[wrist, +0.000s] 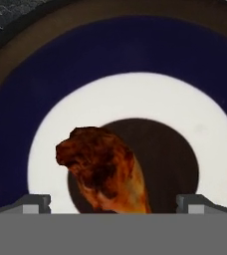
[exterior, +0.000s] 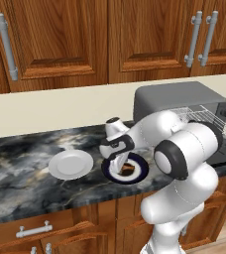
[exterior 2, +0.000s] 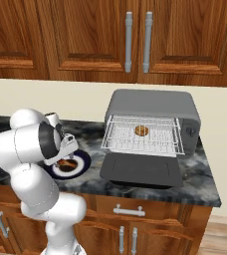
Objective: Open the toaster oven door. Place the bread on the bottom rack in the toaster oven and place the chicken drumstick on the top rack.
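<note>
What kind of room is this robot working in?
A kitchen, it seems, though computer-rendered: wooden cabinets hang above a dark marble counter, where a toaster oven stands open beside plates.

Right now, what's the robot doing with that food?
The toaster oven door is folded down and the bread already sits on a pulled-out rack. The open gripper hangs over the blue-rimmed plate, a finger on either side of the chicken drumstick, not gripping it yet.
</note>
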### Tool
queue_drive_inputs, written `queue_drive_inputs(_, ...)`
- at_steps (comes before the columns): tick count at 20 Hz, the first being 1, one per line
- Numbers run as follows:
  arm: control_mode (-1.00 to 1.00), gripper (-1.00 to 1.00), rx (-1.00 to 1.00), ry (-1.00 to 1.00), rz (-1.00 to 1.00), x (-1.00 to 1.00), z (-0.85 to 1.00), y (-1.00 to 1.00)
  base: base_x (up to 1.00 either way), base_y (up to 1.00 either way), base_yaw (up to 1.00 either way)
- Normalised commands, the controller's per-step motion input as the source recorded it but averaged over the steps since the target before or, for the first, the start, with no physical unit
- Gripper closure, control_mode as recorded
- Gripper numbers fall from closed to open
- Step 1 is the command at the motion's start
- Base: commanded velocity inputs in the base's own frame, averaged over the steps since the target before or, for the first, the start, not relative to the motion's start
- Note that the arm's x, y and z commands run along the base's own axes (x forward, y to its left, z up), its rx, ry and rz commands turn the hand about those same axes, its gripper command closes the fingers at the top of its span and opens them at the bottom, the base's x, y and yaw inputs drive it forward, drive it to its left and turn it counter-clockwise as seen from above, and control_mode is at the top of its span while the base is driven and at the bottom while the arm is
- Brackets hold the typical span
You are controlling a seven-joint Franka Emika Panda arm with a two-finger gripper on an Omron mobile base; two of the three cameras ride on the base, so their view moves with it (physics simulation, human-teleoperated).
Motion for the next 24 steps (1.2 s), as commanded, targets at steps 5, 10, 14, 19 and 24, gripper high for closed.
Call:
queue_drive_inputs(5,-1.00,-1.00,0.04,0.00,0.05,0.08,-0.02,0.00,0.00,0.00,0.00)
queue_drive_inputs(10,-1.00,-1.00,0.07,0.00,0.04,0.00,-0.08,0.09,0.00,0.00,0.00)
queue_drive_inputs(14,-1.00,-1.00,0.06,0.00,0.03,0.00,-0.11,0.08,0.00,0.00,0.00)
queue_drive_inputs(19,-1.00,-1.00,0.03,0.00,0.03,0.02,-0.11,0.02,0.00,0.00,0.00)
queue_drive_inputs(24,-1.00,-1.00,0.01,0.00,0.00,0.00,-0.07,0.00,0.00,0.00,0.00)
